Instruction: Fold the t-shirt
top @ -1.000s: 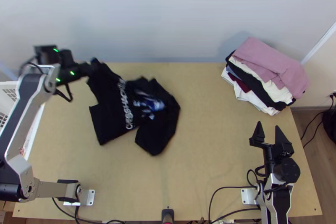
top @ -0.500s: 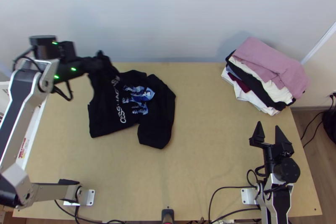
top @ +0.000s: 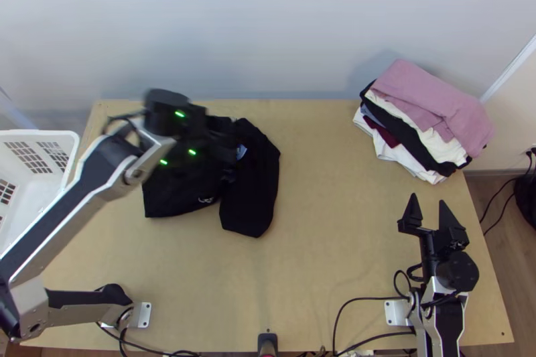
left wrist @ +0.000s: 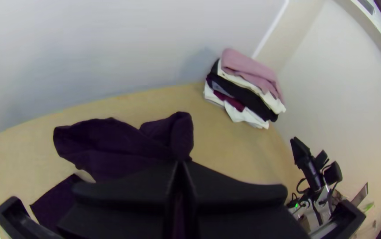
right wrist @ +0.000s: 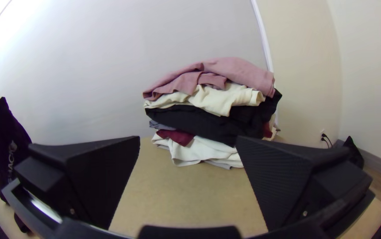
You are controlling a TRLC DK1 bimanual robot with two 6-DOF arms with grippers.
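In the top view my left gripper point(top: 226, 148) is over the black t-shirt point(top: 252, 203), hiding much of its print. The shirt lies partly bunched at left of centre, one portion hanging from the gripper. In the left wrist view that gripper point(left wrist: 180, 164) is shut on a raised part of the dark shirt point(left wrist: 106, 148). The right gripper point(top: 427, 204) stands open and holds nothing at the table's right side; in the right wrist view the same gripper point(right wrist: 188, 140) has its fingers wide apart, with the shirt point(right wrist: 8, 137) hanging far off.
A stack of folded clothes point(top: 429, 116), pink on top, lies at the table's back right corner. A white plastic basket point(top: 40, 189) stands beside the table's left edge. Bare tabletop point(top: 321, 223) extends between the shirt and the right arm.
The left gripper has swung rightward from the shirt's upper left, carrying the held cloth across the shirt and covering most of the print. The right arm has kept still.
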